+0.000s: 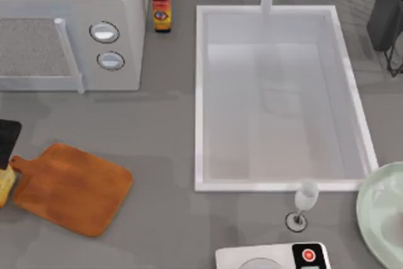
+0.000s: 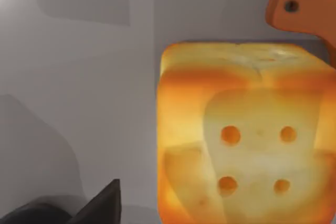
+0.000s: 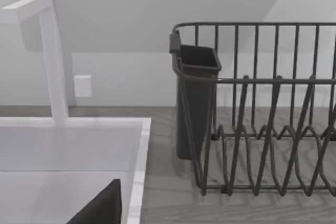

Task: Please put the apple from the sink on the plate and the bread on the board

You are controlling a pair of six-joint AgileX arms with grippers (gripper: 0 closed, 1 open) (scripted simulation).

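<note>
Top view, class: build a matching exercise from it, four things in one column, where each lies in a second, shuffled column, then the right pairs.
Things:
1. board
2. sauce bottle
3. wine glass
4. plate

Places:
A. between the microwave and the sink, at the back
B. right edge, in front of the sink's right corner
C. front left of the countertop
D. just in front of the sink's front rim

Pairs: 1-C, 2-A, 3-D, 4-B
</note>
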